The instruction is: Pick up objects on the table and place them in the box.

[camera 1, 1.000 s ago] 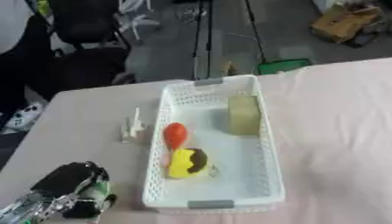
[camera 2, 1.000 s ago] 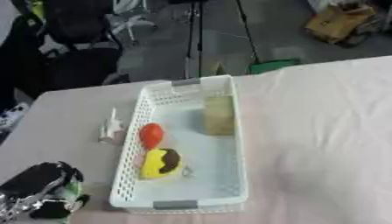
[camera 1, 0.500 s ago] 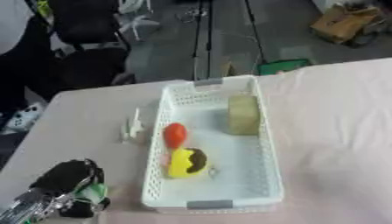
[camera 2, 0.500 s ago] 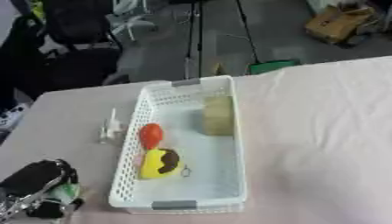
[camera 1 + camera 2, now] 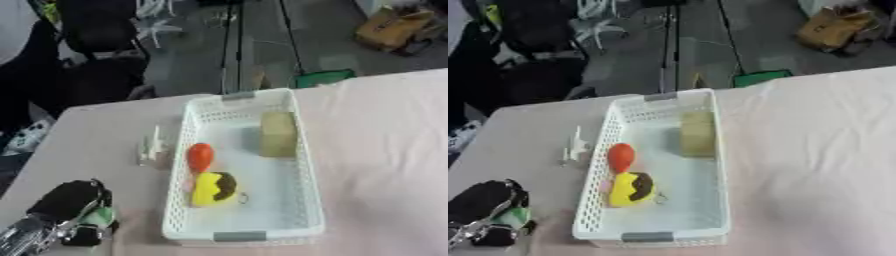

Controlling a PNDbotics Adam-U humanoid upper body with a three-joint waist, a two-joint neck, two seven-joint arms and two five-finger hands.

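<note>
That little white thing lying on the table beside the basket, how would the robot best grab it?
The small white object lies left of the white basket, close to its wall. It looks long and thin, so a pinch across its narrow middle from above probably suits best, coming from the open left side. The left hand, low at the table's near-left corner, is nearest. Its exact shape is unclear.

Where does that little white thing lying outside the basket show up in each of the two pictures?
Left eye view: the small white object lies on the table, just left of the white basket.
Right eye view: it lies left of the basket, farther toward the picture's left.
Shared landmark: the red object inside the basket.
</note>
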